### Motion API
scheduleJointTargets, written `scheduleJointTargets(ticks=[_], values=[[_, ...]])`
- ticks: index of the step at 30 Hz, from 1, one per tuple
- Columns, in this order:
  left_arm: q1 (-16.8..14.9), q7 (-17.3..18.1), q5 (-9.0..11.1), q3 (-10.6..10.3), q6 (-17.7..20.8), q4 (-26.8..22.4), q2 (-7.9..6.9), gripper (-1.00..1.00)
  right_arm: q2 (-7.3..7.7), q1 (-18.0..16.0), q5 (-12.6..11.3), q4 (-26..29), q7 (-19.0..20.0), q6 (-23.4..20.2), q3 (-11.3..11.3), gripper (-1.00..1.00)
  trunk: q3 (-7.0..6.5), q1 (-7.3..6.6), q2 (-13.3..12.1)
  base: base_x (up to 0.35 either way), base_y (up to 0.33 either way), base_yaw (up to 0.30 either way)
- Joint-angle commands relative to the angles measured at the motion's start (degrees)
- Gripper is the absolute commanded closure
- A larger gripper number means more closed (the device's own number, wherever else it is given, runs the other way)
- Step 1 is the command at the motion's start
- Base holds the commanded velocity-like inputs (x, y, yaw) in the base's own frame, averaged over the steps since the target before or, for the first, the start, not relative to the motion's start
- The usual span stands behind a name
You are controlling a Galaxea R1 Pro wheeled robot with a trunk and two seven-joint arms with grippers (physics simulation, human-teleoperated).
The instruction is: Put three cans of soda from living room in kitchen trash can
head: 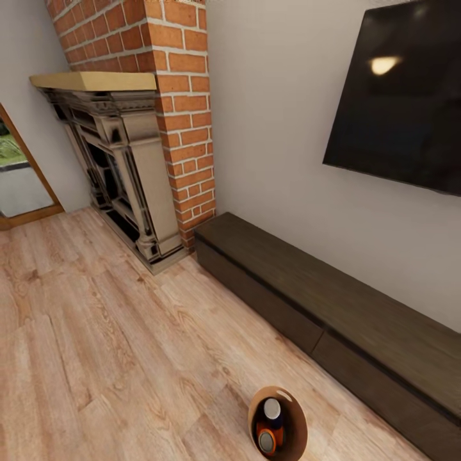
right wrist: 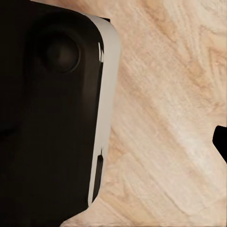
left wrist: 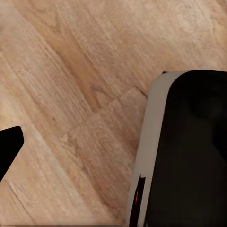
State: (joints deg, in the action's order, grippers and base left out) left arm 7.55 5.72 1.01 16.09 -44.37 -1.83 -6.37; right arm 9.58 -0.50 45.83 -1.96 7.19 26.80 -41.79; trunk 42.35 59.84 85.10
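Stood in living room, wood floor underfoot. Tash can in front of me, slightly right, on floor, near dark cabinet; two cans of soda inside it. My pincers' state: both open, empty. Judged step: locating third can; next, turn to search room.

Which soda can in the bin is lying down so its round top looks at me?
The lower can in the bin: its grey top faces up at the camera. The other can, above it, looks more upright.
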Motion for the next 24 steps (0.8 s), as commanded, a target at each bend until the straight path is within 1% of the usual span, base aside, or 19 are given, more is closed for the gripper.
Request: scheduleJointTargets(ticks=[1, 5, 10, 17, 24], values=[[0.11, 0.0, 0.04, 0.0, -0.13, 0.02, 0.03, -1.0, -0.05, 0.17, -0.01, -0.07, -0.05, -0.04, -0.02, -1.0, -0.19, -0.23, -0.42, 0.0, 0.0, 0.0], [0.44, 0.0, 0.18, -0.01, -0.5, 0.05, 0.26, -1.0, -0.22, 0.78, -0.1, -0.31, -0.22, -0.23, -0.04, -1.0, -0.91, -1.11, -2.02, 0.0, 0.0, 0.0], [0.72, 0.0, 0.22, -0.01, -1.38, 0.78, 1.16, -1.0, -0.71, 1.32, -0.12, -0.39, -0.36, -0.39, -0.05, -1.0, -1.8, -2.2, -4.03, 0.0, 0.0, 0.0], [0.86, 0.02, -0.02, -0.07, -1.78, 1.03, 1.39, -1.0, -1.03, 1.85, -0.1, -0.41, -1.8, -0.42, -0.05, -1.0, -3.06, -3.74, -6.83, 0.0, 0.0, 0.0], [0.89, 0.0, -0.4, -0.17, -0.6, 1.2, 1.46, -1.0, -1.03, 1.98, -0.08, -0.38, -2.63, -0.38, -0.05, -1.0, -4.32, -5.28, -9.64, 0.0, 0.0, 0.0]])
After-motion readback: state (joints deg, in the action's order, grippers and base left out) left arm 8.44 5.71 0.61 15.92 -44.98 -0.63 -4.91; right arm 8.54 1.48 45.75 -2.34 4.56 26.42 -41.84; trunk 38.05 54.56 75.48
